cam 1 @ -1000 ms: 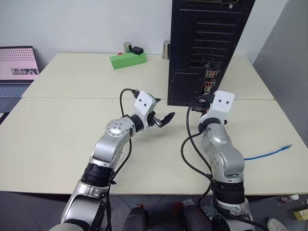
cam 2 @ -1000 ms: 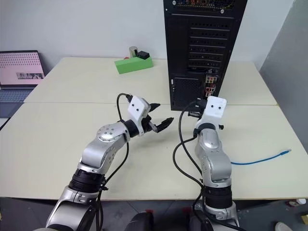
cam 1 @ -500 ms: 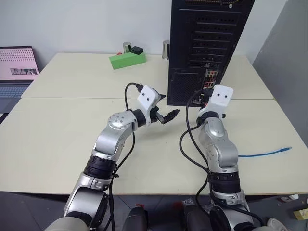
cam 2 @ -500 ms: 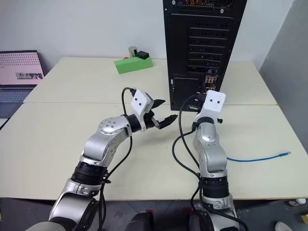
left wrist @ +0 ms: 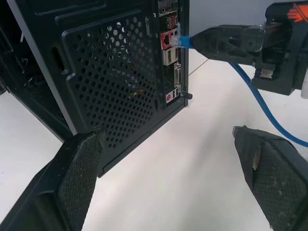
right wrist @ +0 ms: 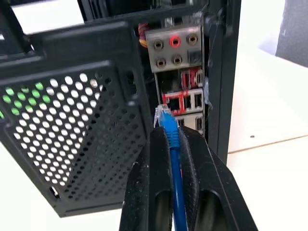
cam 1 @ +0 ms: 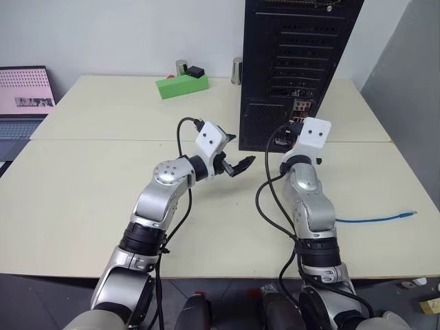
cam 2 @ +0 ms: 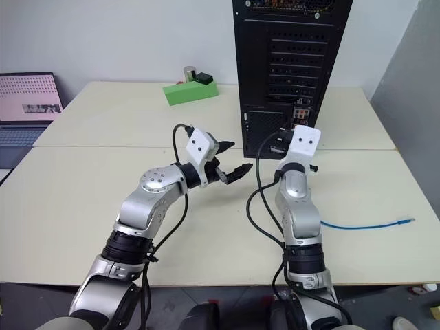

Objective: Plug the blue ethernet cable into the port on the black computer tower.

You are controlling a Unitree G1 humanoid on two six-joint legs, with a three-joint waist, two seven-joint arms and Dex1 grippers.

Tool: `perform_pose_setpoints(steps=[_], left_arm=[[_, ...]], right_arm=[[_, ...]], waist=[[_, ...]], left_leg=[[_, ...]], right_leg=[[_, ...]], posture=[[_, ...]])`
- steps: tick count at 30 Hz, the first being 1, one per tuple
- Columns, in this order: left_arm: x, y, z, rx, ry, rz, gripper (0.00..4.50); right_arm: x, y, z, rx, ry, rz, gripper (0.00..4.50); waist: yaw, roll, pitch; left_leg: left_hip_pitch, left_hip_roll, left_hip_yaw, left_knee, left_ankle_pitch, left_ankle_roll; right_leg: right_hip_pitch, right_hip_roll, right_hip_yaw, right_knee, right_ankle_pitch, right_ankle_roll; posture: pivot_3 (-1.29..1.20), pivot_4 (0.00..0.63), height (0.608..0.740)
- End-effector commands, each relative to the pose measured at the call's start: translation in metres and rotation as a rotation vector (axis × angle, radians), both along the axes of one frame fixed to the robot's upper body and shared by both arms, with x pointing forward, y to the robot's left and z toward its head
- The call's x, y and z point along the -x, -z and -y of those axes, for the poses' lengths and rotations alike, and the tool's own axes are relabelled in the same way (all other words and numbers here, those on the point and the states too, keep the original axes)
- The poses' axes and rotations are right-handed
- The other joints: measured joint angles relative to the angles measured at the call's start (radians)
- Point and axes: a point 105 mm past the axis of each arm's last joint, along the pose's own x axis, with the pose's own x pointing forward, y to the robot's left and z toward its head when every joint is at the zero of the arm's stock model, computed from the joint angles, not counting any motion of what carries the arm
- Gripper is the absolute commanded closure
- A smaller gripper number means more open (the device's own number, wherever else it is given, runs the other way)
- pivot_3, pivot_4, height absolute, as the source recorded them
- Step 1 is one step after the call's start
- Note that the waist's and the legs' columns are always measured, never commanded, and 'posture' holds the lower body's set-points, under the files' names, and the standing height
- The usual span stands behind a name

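Insertion step in hand. The right gripper [right wrist: 174, 144] is clamped on the thin bright-blue ethernet cable [right wrist: 169, 126], its clear plug poised just before the red-framed port on the tall black metal computer tower [left wrist: 115, 82]. The left gripper [left wrist: 168, 159] stands wide and empty, beside the tower. Judged next: a straight push, plug aligned squarely to that port.

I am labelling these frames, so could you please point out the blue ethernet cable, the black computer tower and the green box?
blue ethernet cable [right wrist: 169, 129]: right wrist view, blue boot behind the plug.
black computer tower [cam 1: 302, 48]: left eye view, rear slot covers.
green box [cam 1: 180, 85]: left eye view, its top face.
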Motion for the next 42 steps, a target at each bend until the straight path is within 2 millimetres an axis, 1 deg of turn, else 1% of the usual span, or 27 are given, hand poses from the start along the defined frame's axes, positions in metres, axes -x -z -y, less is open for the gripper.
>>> perform_pose_setpoints(steps=[1, 17, 34, 42], left_arm=[[0.001, -0.013, -0.004, 0.012, -0.010, 0.057, 0.02], [0.003, -0.011, -0.005, 0.008, -0.015, 0.058, 0.02], [0.002, -0.011, -0.004, 0.008, -0.022, 0.065, 0.02], [0.002, -0.011, -0.004, 0.008, -0.024, 0.065, 0.02]], right_arm=[[0.001, -0.016, 0.001, 0.004, 0.010, 0.067, 4.50], [-0.007, -0.016, 0.008, 0.049, 0.038, 0.076, 4.50], [-0.013, -0.013, 0.006, 0.076, 0.019, 0.068, 4.50], [-0.014, -0.015, 0.005, 0.082, 0.020, 0.076, 4.50]], waist=[[0.000, 0.000, 0.000], [0.000, 0.000, 0.000], [0.000, 0.000, 0.000], [0.000, 0.000, 0.000]], left_leg=[[0.000, 0.000, 0.000, 0.000, 0.000, 0.000], [0.000, 0.000, 0.000, 0.000, 0.000, 0.000], [0.000, 0.000, 0.000, 0.000, 0.000, 0.000], [-0.001, 0.000, 0.000, 0.000, 0.000, 0.000]], right_leg=[[0.000, 0.000, 0.000, 0.000, 0.000, 0.000], [0.000, 0.000, 0.000, 0.000, 0.000, 0.000], [0.000, 0.000, 0.000, 0.000, 0.000, 0.000], [-0.001, 0.000, 0.000, 0.000, 0.000, 0.000]], posture=[[0.00, 0.150, 0.740], [0.00, 0.150, 0.740], [0.00, 0.150, 0.740], [0.00, 0.150, 0.740]])
